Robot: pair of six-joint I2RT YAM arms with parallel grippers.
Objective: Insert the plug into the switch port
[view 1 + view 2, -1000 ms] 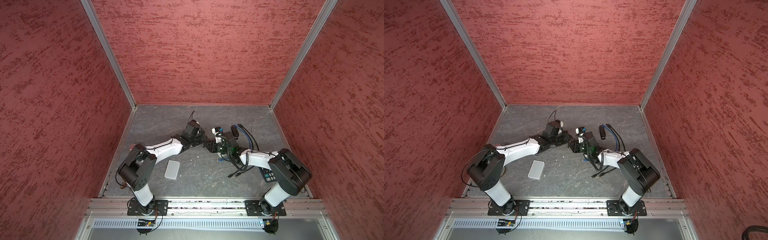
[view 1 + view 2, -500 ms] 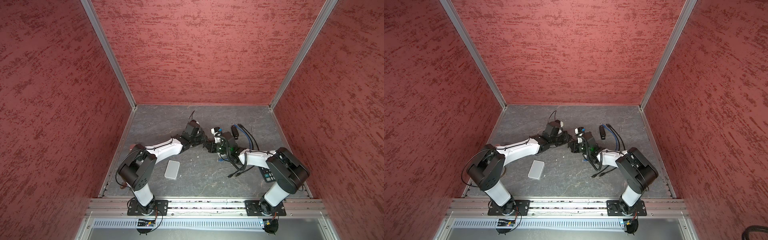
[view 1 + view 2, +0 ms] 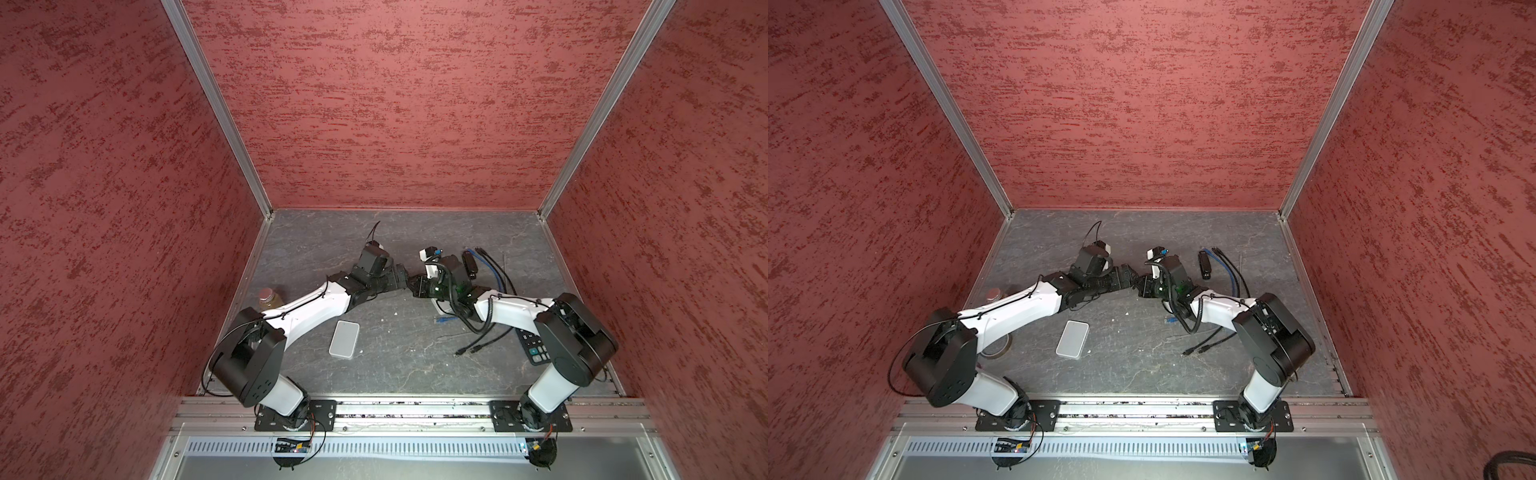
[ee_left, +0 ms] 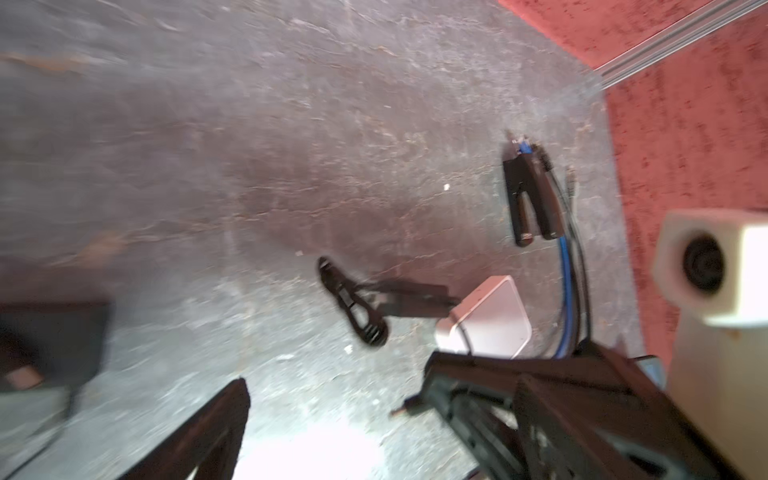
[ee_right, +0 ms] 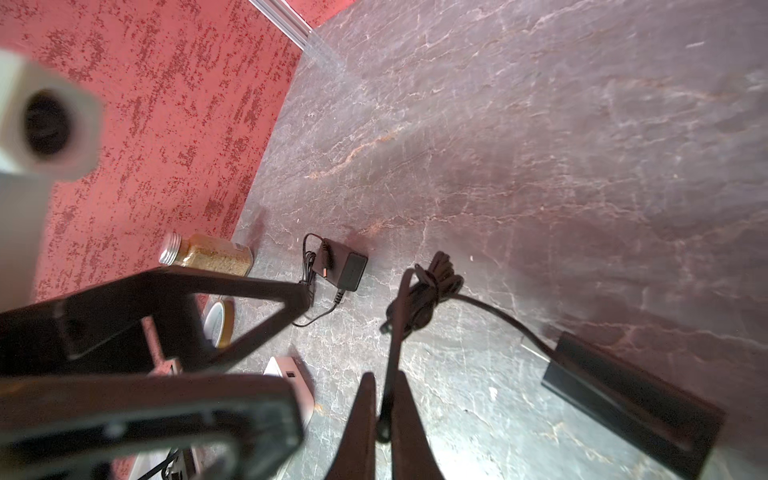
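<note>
Plug (image 5: 385, 328) sits in the right claw (image 5: 384, 376), its small coppery tip just past the fingers; left claw (image 4: 174, 345) gapes empty. Risk: even gripped near its tip, plug tilts & misses the white box (image 5: 284, 368) port.

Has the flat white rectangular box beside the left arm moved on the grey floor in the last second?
No. The flat white rectangular box lies just as far from the front metal rail as before, at the same tilt.
</note>
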